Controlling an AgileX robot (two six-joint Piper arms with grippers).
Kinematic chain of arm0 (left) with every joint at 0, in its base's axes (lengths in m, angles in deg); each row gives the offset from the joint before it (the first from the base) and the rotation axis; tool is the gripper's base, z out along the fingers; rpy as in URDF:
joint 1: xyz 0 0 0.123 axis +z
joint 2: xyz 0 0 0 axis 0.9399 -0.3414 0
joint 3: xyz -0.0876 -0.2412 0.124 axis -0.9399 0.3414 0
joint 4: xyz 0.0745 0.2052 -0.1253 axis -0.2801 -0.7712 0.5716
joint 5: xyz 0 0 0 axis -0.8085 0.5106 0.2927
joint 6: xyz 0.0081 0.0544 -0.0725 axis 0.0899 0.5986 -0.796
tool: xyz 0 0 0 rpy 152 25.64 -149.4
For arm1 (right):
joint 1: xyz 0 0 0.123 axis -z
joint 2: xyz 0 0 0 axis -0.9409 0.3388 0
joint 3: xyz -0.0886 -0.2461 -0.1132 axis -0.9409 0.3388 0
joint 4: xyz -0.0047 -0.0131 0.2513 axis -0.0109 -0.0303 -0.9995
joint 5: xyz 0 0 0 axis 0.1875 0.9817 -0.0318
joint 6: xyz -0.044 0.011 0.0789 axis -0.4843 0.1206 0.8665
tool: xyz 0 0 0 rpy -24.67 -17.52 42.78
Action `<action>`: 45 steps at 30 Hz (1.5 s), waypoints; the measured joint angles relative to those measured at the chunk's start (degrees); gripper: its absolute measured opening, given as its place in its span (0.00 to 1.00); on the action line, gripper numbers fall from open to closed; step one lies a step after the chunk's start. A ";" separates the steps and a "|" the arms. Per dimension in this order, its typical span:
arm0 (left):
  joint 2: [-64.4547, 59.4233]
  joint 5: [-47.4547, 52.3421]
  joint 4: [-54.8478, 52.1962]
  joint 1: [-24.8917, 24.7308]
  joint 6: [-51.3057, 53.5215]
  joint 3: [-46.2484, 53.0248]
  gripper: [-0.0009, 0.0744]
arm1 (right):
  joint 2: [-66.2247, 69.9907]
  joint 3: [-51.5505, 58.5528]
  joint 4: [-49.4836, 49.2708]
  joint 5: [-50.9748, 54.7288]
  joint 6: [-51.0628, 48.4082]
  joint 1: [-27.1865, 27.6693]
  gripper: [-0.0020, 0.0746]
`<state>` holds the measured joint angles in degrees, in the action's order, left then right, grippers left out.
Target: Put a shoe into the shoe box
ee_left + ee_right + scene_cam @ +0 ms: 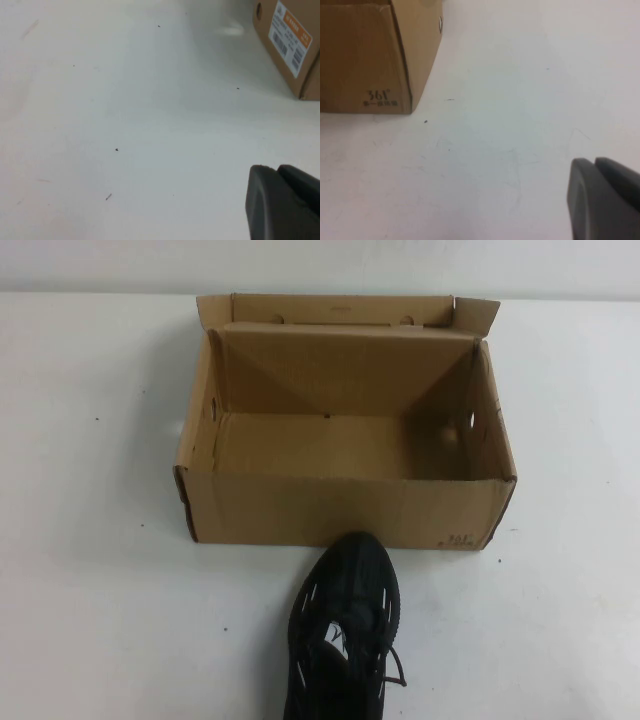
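High view first: neither arm reaches into it, only the white table (90,570), the shoe box (345,508) and the shoe (345,625). The left gripper (278,172) shows only in the left wrist view, as a dark blunt tip in the lower right of that frame, its two fingers (265,205) pressed together with just a thin seam between them. It holds nothing and touches nothing, hanging over bare table. The right gripper (596,165) looks the same in the right wrist view: dark fingers (585,200) closed flat against each other in the lower right corner of its frame, empty, above bare table. Little else of either arm can be seen, so their poses cannot be judged beyond each camera looking down across the tabletop at a slant.

The box sits in the upper middle of the high view, brown corrugated cardboard, open at the top, its lid flap (345,308) standing up along the far edge. Its inside is bare cardboard. Small holes show in both side walls. In the left wrist view one corner of the box sits at the upper right, carrying a white and orange label (291,37). In the right wrist view another corner fills the upper left, with small dark print (379,97) near its bottom edge.

The black sneaker lies outside the box on the table, at the bottom centre of the high view, its toe pointing at the box's near wall and just about touching it. Its heel runs off the bottom edge of the frame. White dashes mark its sides and black laces trail to the right.
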<state>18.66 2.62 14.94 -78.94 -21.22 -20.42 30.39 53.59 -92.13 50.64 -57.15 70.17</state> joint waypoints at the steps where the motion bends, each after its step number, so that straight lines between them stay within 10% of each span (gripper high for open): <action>1: 0.00 0.00 0.00 0.00 0.00 0.00 0.01 | 0.00 0.00 0.00 0.00 0.00 0.00 0.00; 37: 0.00 -0.34 0.00 0.00 0.00 0.00 0.01 | 0.00 0.00 0.00 0.00 0.00 0.00 0.00; 45: 0.00 -13.06 0.00 0.00 0.00 0.00 0.01 | 0.00 0.09 -0.02 -15.29 0.00 0.00 0.00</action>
<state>18.66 -10.44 14.94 -78.94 -21.22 -20.42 30.39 53.68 -92.16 35.35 -57.15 70.17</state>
